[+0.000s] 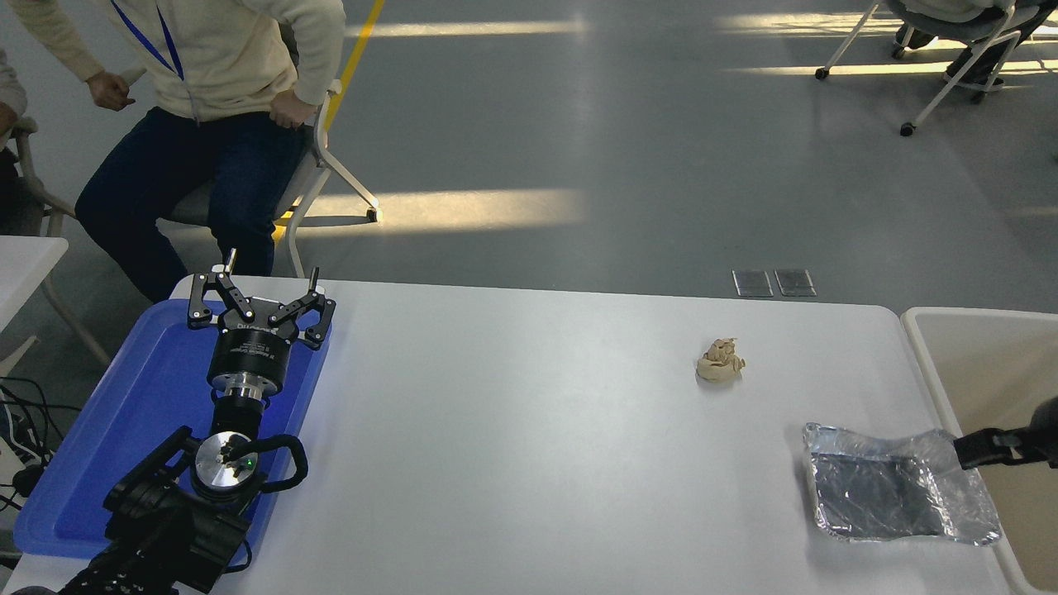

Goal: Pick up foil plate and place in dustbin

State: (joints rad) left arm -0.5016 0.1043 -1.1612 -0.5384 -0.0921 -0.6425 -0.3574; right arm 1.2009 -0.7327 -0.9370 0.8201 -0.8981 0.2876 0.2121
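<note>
At the right edge of the white table (pixel 512 463) the foil plate (pixel 897 494) lies flat, its wrinkled rim almost touching the pale rim of the dustbin (pixel 922 347) just beside it. My right pincer (pixel 988 447) pokes in from the picture's edge, low over the plate's far right corner; only one dark finger shows, so I cannot tell whether it is wide or narrow, or whether it touches the foil. The plate is not yet lifted.

I judge the step in hand to be the approach for the grasp. To do it well I would catch the raised rim on the bin side, not the flat centre, and close gently, since thin foil will likely crumple or slip. The carry should be short: lift enough to clear the bin's rim, then release over its tan inside.

My left pincer (pixel 259 304) is parked over the blue tray (pixel 99 446) at the lower left, fingers spread wide. A small tan crumpled lump (pixel 720 362) sits apart from the plate. Beyond the table lies a grey floor with sunlit stripes, where a person (pixel 207 91) sits on a chair.
</note>
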